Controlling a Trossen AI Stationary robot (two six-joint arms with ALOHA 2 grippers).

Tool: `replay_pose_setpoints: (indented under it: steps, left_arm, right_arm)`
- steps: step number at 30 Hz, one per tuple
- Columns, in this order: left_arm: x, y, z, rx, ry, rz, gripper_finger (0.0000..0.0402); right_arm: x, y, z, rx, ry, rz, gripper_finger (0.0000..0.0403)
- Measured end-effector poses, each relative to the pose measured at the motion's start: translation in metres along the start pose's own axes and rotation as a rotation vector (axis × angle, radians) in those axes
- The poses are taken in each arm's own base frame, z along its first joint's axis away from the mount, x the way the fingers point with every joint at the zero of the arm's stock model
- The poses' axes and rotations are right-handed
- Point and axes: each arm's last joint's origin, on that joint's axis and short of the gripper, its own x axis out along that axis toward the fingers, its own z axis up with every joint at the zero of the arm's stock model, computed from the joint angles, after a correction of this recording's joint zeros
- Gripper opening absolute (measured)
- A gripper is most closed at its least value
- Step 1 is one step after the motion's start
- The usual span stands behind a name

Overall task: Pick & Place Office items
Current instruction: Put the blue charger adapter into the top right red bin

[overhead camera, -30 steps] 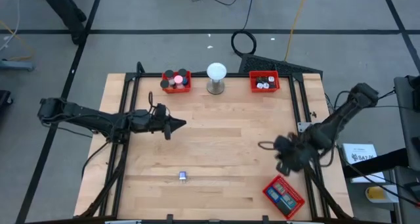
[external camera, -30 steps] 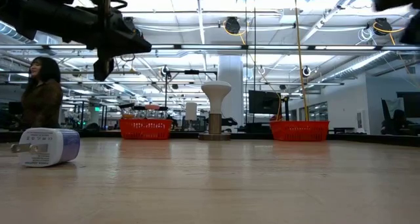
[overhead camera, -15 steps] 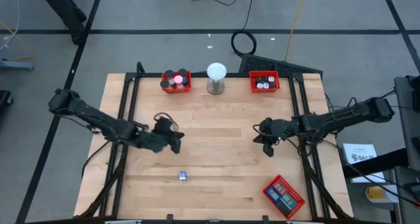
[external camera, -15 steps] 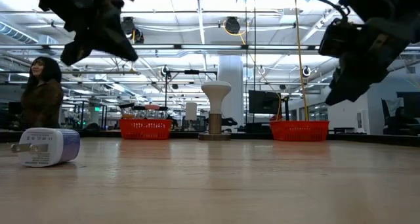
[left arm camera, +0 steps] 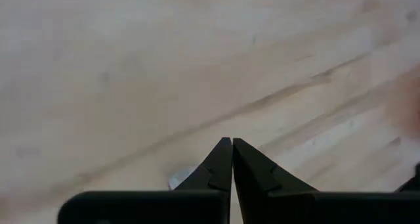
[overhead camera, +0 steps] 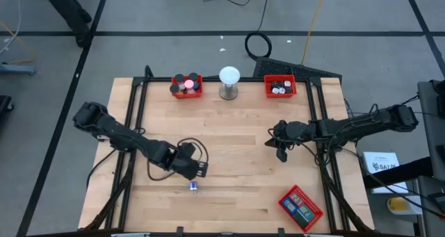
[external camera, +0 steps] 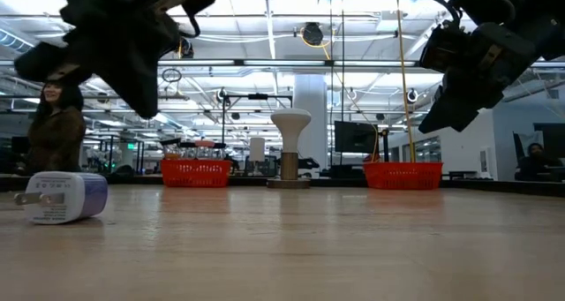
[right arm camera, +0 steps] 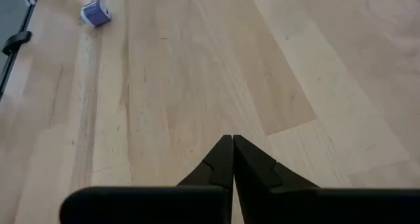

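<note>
One office item, a small blue-and-white plug block (overhead camera: pixel 194 187), lies on its side on the wooden table (overhead camera: pixel 229 160) near the front edge; it also shows in the low view (external camera: pixel 64 197) and the right wrist view (right arm camera: pixel 96 12). My left gripper (overhead camera: pixel 203 171) hangs shut just beyond it, pointing steeply down, clear of the table (external camera: pixel 146 107). In its wrist view (left arm camera: pixel 231 142) a pale bit of the block (left arm camera: pixel 178 179) peeks out beside the fingers. My right gripper (overhead camera: pixel 270 140) hovers shut over the table's right half (right arm camera: pixel 231 138), with nothing in it.
Two red mesh trays (overhead camera: pixel 187 85) (overhead camera: pixel 279 87) with small items stand at the far edge, a white globe on a metal base (overhead camera: pixel 229 82) between them. A third red tray (overhead camera: pixel 300 203) sits at the near right corner. A person (external camera: pixel 55 129) stands beyond the table.
My left gripper has gone toward the table's near edge and the plug block, tipping from nearly level to steeply downward and rolling. My right gripper has swung from beside the near-right tray toward the table's middle and sunk a little, then held nearly still.
</note>
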Motion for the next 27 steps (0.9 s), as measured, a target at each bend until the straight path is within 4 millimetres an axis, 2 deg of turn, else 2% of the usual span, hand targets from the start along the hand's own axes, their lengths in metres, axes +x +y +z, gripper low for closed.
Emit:
replay_pose_setpoints:
  steps: [4,7,12,21,27]
  left_arm:
    - [0.007,-0.003,-0.008,-0.163,0.06,0.025,0.0027]
    - [0.014,-0.002,-0.014,-0.214,0.114,0.064,0.0049]
    - [0.02,-0.001,-0.028,-0.264,0.161,0.083,0.011]
    - [0.033,0.004,-0.049,-0.346,0.14,0.12,0.0235]
    - [0.049,0.003,-0.057,-0.409,0.105,0.101,0.0283]
  right_arm:
    - [0.0,0.0,0.0,-0.005,0.001,0.0,0.0001]
    - [0.0,0.0,0.0,-0.024,0.001,0.002,0.0001]
    - [0.0,0.0,0.0,-0.046,0.002,0.003,0.0001]
    - [0.0,0.0,0.0,-0.057,0.001,0.003,0.0001]
    - [0.0,0.0,0.0,-0.054,-0.004,0.004,0.0001]
